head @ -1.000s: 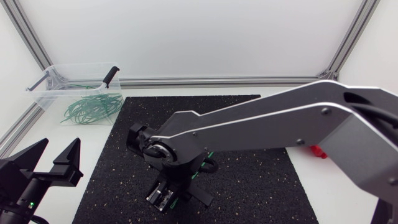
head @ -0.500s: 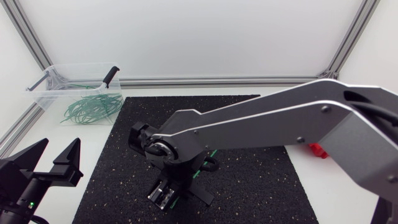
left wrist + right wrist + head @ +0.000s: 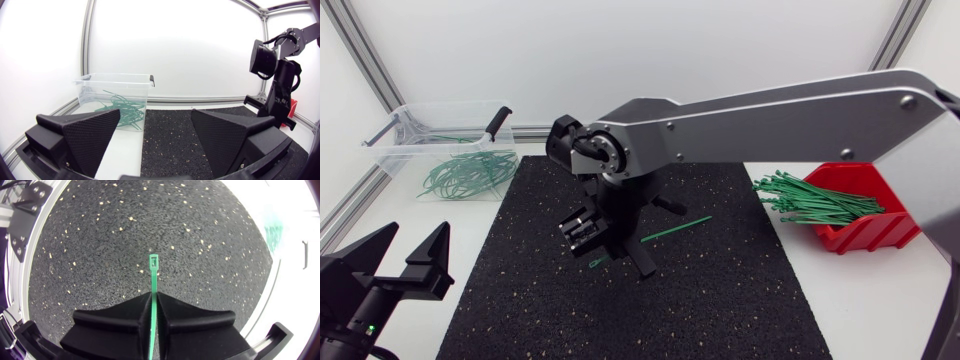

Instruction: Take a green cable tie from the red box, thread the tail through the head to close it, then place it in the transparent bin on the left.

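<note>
The right arm reaches in over the black mat (image 3: 720, 290) in the middle of the desk (image 3: 860, 310), its claw (image 3: 153, 296) pinched tight on a single green cable tie (image 3: 153, 275), whose square head sticks out just ahead of the fingertips while the tail runs out behind. The left claw (image 3: 156, 112) sits at the desk's near left corner, spread wide and holding nothing. A red box (image 3: 880, 232) of loose green ties is at the right, and the transparent bin (image 3: 390, 150) with looped ties stands far left.
</note>
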